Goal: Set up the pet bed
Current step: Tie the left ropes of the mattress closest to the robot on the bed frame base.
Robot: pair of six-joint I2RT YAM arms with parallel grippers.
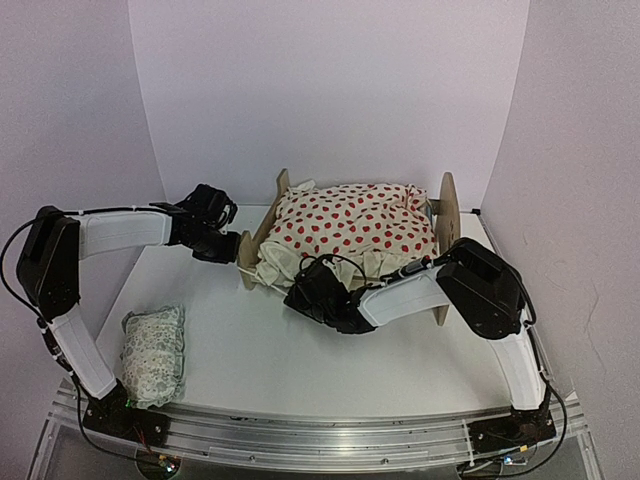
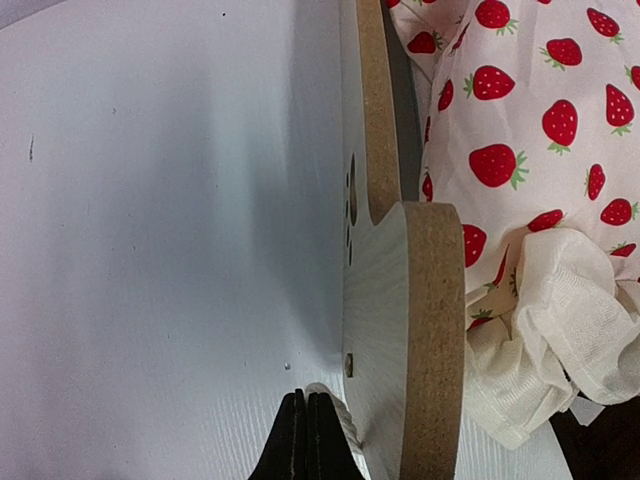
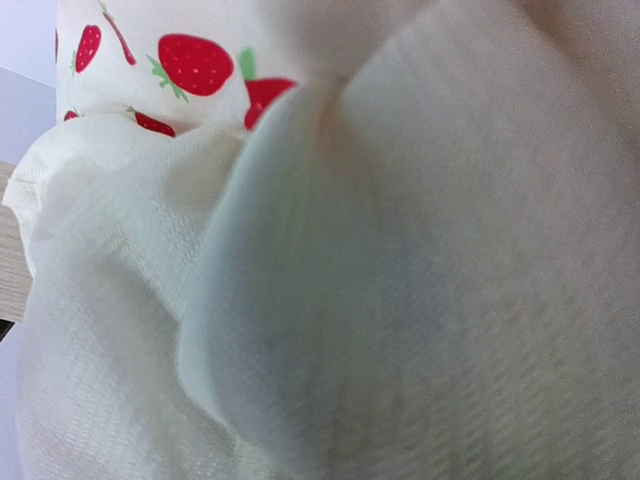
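Observation:
The pet bed (image 1: 446, 210) stands at the back middle of the table, its plywood end boards at left and right. A cream strawberry-print blanket (image 1: 350, 225) lies bunched over it and hides the mattress. My left gripper (image 1: 238, 262) is shut, beside the left end board (image 2: 400, 330), which has small cutouts. A white cord (image 2: 343, 420) lies against the right side of its fingertips (image 2: 293, 430), with nothing between them. My right gripper (image 1: 296, 296) is at the blanket's front-left ruffle. The ruffle (image 3: 350, 300) fills the right wrist view and hides the fingers.
A small pale green-patterned pillow (image 1: 155, 352) lies on the table at the front left, near the left arm's base. White walls close in the back and both sides. A metal rail (image 1: 320, 435) runs along the near edge.

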